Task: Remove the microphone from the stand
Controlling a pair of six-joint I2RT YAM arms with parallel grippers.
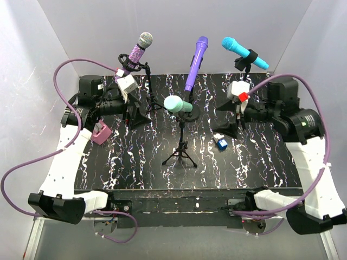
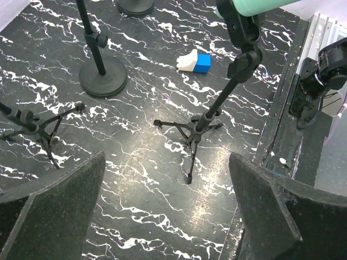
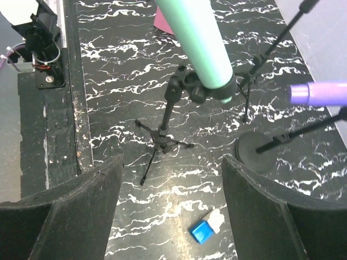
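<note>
A mint-green microphone (image 1: 178, 104) sits tilted in the clip of a small black tripod stand (image 1: 180, 154) at the table's middle. My left gripper (image 1: 140, 116) hovers to its left and my right gripper (image 1: 226, 128) to its right, both apart from it. In the left wrist view the left gripper (image 2: 165, 216) is open above bare tabletop, with the stand (image 2: 192, 130) ahead and the microphone (image 2: 260, 5) at the top edge. The right gripper (image 3: 171, 216) is open too, with the microphone (image 3: 198, 43) and stand (image 3: 162, 138) ahead of it.
Behind stand three more microphones on stands: a glittery purple one with a silver head (image 1: 138, 50), a plain purple one (image 1: 196, 62) on a round base (image 3: 260, 154), and a cyan one (image 1: 244, 52). A blue-and-white block (image 1: 220, 143) and a pink object (image 1: 101, 132) lie on the black marbled table.
</note>
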